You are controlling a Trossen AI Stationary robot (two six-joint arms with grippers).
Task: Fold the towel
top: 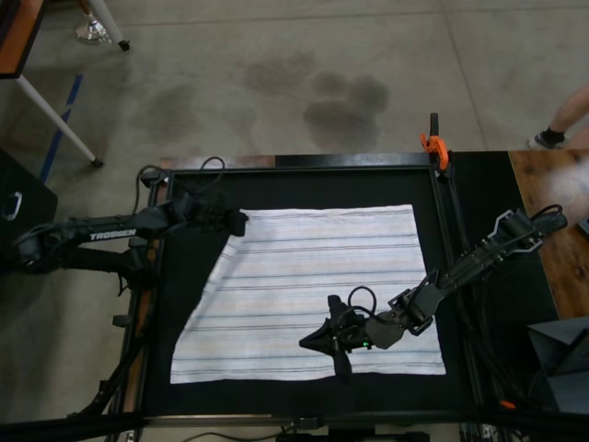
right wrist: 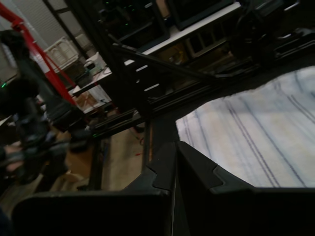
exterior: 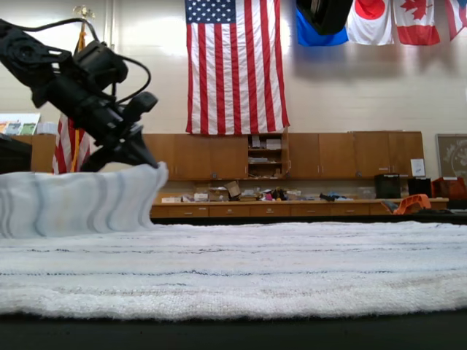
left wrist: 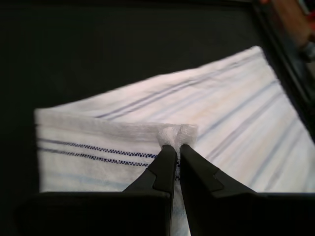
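The black-topped table carries the towel, a white cloth with thin dark and faint pastel stripes, spread nearly flat over most of the surface; three of its corners lie down on the table, while the corner at the top view's upper left is pulled inward, so that edge runs on a slant. In the exterior view that same corner stands up as a raised flap at the exterior view's left, above the rest of the cloth. The left gripper has its jaws clenched on a small bunch of the hemmed edge at that corner, as the left wrist view shows plainly. The right gripper hangs over the towel near the edge at the bottom of the top view; its jaws look pressed together with nothing between them, and whether it touches the cloth I cannot tell. By my reading, the first fold is just beginning: one corner is lifted and nothing is doubled over yet. The next move likely calls for carrying the held corner across toward the opposite edge, keeping the pinch firm and the hem taut, and the right arm probably needs to take a matching corner so the fold lands square rather than diagonal.
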